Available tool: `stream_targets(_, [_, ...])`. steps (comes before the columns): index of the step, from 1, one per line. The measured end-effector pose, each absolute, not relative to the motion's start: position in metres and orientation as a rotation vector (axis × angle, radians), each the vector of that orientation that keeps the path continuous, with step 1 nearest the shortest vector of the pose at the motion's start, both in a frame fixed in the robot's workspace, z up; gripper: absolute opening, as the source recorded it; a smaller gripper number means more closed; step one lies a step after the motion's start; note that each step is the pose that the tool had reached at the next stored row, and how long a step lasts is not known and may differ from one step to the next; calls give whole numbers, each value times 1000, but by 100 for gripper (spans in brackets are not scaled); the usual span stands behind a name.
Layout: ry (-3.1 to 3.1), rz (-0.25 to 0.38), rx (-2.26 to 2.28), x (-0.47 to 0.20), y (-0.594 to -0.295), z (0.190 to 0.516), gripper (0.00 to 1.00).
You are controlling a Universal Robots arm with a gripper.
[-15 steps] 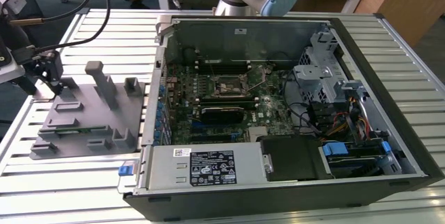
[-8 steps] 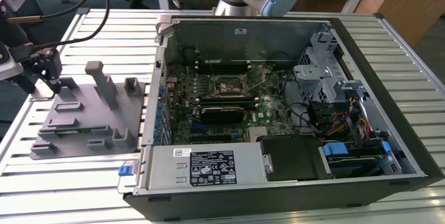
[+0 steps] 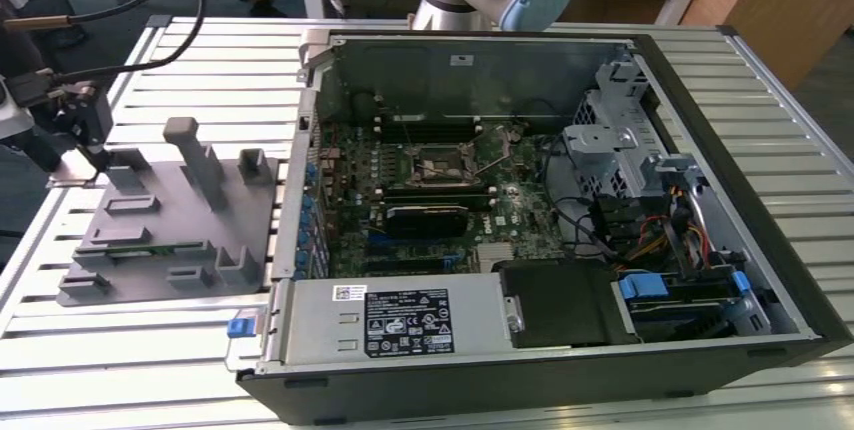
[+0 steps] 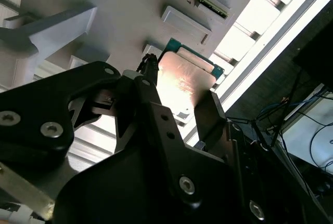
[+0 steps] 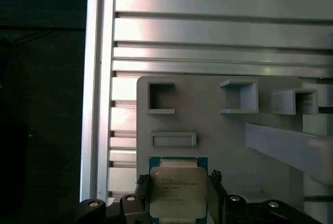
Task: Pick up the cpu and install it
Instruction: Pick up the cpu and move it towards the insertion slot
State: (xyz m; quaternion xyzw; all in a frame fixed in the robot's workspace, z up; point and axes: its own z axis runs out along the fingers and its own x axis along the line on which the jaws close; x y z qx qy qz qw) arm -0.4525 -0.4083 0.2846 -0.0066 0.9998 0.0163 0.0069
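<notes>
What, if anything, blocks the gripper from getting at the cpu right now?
It has already reached it; nothing seems to block it. The gripper is right at the cpu, which is held between the fingers with its metal top uncovered. The raised fixture blocks stand apart from it.

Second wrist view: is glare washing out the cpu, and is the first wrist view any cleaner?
Second wrist view: yes, a bright sheen blanks the top of the cpu, and the table slats beyond blow out white. First wrist view: the cpu is evenly lit, its markings faintly showing.
</notes>
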Motion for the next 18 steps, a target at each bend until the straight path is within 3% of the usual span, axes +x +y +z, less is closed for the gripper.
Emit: stream_targets(18, [3127,51,-21,-453,-408,318,53])
